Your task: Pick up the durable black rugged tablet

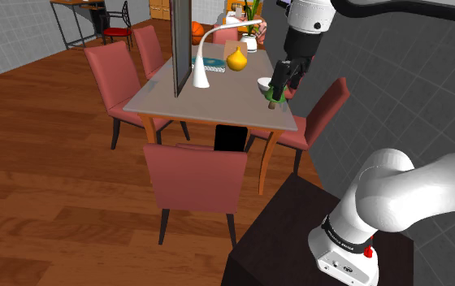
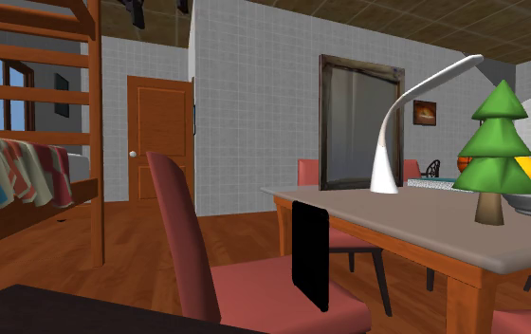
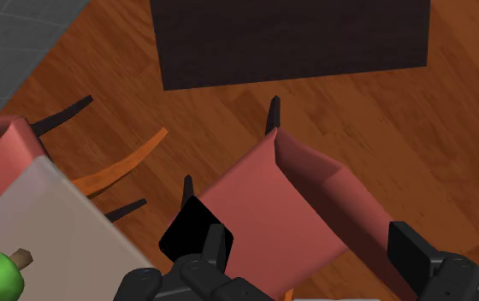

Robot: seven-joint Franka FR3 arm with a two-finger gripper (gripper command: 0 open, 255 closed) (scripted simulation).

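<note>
The black tablet (image 1: 230, 139) stands upright on the seat of a red chair (image 1: 195, 176), between the chair's back and the table's near edge. From the second exterior view it is a plain black slab (image 2: 310, 254) on edge on the seat. My gripper (image 1: 282, 87) hangs above the table's corner at the shoulder view's right, beside a small green toy tree (image 1: 273, 97), well above the tablet and off to one side. In the wrist view the gripper (image 3: 315, 256) is open, with the tablet (image 3: 188, 232) far below, by one fingertip (image 3: 216, 246).
The grey-topped table (image 1: 218, 97) carries a white lamp (image 1: 205, 57), a tall framed panel (image 1: 181, 45), a yellow gourd (image 1: 236, 58) and a white bowl (image 1: 264, 83). Red chairs surround it. My dark stand (image 3: 289, 38) is close behind the chair.
</note>
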